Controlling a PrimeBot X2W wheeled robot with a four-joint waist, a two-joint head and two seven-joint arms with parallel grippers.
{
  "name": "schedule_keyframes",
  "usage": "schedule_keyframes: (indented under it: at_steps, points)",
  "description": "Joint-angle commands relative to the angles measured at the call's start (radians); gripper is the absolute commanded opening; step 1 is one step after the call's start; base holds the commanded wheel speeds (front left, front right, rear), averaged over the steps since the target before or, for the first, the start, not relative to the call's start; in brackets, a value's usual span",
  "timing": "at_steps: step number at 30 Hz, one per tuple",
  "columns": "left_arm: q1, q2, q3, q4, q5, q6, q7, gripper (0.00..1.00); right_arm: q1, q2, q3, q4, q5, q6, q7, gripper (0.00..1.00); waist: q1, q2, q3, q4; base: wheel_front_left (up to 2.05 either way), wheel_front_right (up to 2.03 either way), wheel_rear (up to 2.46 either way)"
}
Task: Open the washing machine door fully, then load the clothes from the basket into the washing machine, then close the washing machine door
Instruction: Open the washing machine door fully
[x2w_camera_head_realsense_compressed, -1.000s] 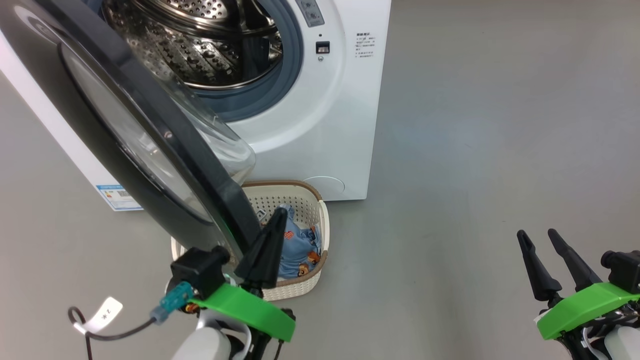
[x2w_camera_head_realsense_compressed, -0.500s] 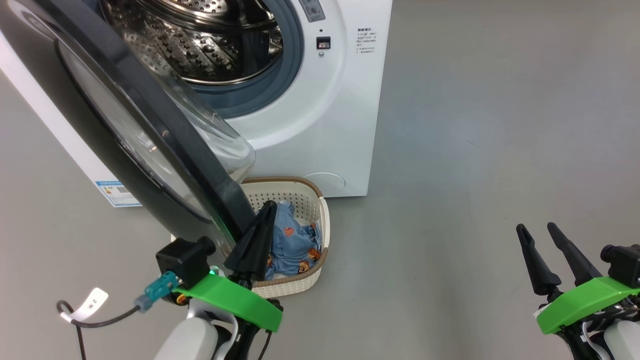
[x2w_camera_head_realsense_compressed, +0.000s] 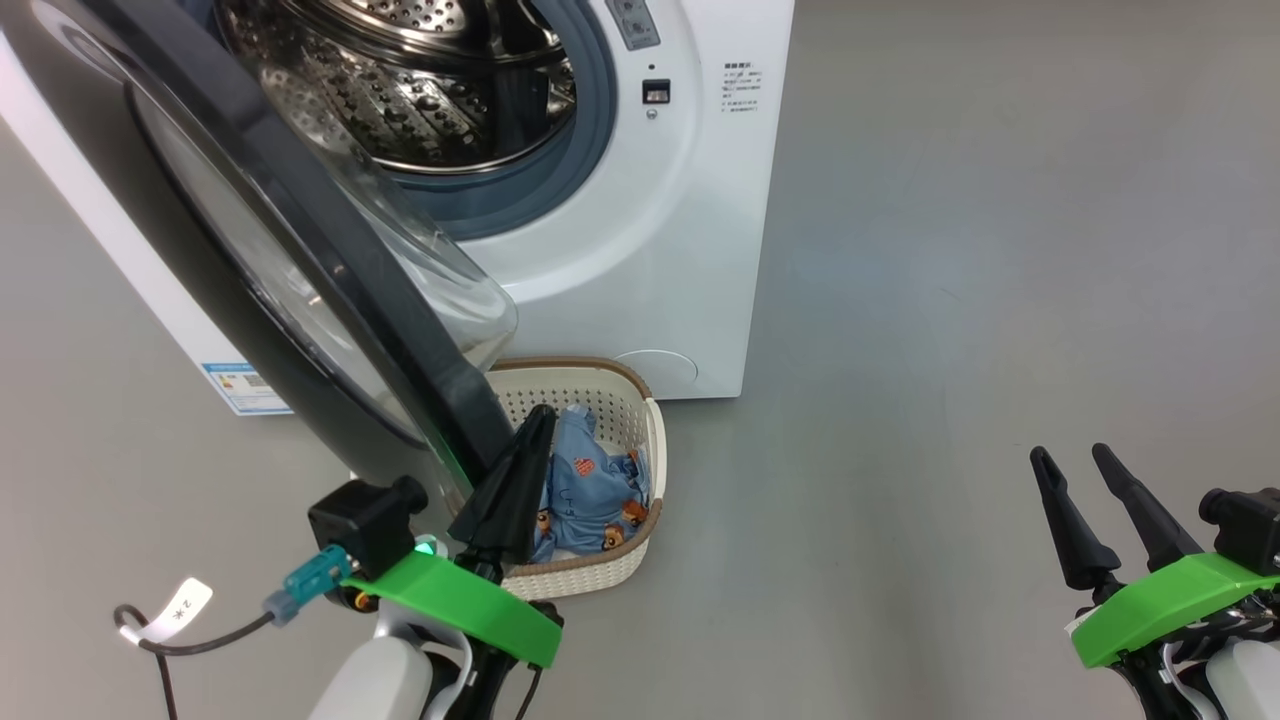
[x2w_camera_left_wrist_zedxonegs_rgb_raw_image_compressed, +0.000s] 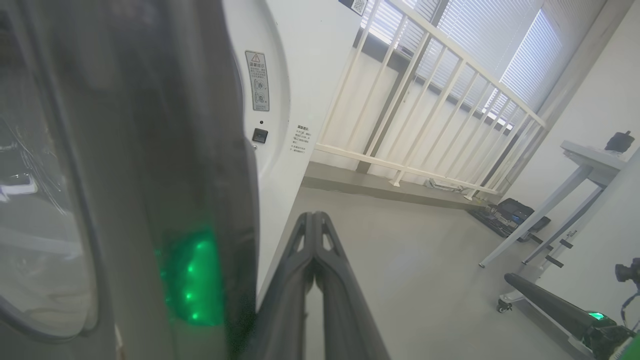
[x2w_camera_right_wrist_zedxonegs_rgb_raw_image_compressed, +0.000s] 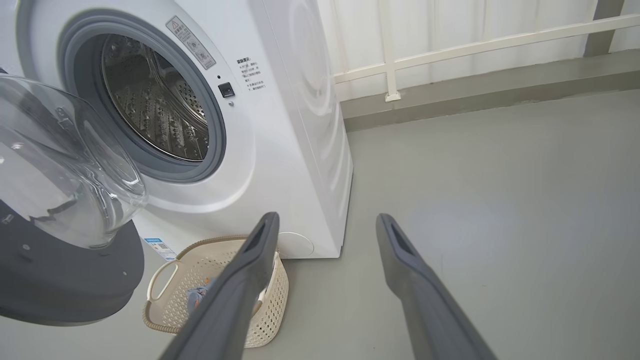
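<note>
Head camera high up, looking steeply down on the washing machine (x2w_camera_head_realsense_compressed: 650, 250) and the basket (x2w_camera_head_realsense_compressed: 610, 402). Left wrist camera, right up against the washing machine door (x2w_camera_left_wrist_zedxonegs_rgb_raw_image_compressed: 150, 150), faces past it toward a white railing (x2w_camera_left_wrist_zedxonegs_rgb_raw_image_compressed: 425, 82). Right wrist camera stands back, low, facing the drum (x2w_camera_right_wrist_zedxonegs_rgb_raw_image_compressed: 150, 100); basket shared with head view.

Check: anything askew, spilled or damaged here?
Nothing stands out: the glossy black-rimmed round door hangs open, the light-blue bear-print clothes sit inside the upright cream perforated basket, nothing spilled on the grey floor.

Smooth grey floor (x2w_camera_head_realsense_compressed: 950, 250), white slatted railing (x2w_camera_right_wrist_zedxonegs_rgb_raw_image_compressed: 475, 49) before bright blinds (x2w_camera_left_wrist_zedxonegs_rgb_raw_image_compressed: 525, 60), white table (x2w_camera_left_wrist_zedxonegs_rgb_raw_image_compressed: 592, 152) beyond.
</note>
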Motion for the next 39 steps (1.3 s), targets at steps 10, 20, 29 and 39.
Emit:
schedule_keyframes:
  at_steps: [10,20,29,39]
  points:
    - [0.012,0.028,0.089,-0.007,0.018,-0.005,-0.006,0.0,-0.007,-0.018,0.018,-0.032,-0.014,0.01,-0.012,1.0,0.0,0.0,-0.003,0.026,0.0,0.0,0.0]
    - [0.054,0.028,0.102,-0.028,0.035,-0.01,-0.006,0.0,-0.002,-0.017,0.024,-0.037,-0.015,0.01,-0.012,1.0,0.0,0.0,-0.004,0.049,0.0,0.0,0.0]
    - [0.069,0.028,0.138,-0.042,0.046,-0.011,-0.006,0.0,-0.007,-0.023,0.02,-0.04,-0.015,0.01,-0.012,1.0,0.0,0.0,0.0,0.07,0.0,0.0,0.0]
    - [0.098,0.028,0.167,-0.075,0.073,-0.005,-0.006,0.0,-0.01,-0.028,0.022,-0.045,-0.017,0.01,-0.012,1.0,0.0,0.0,0.007,0.091,0.0,0.0,0.0]
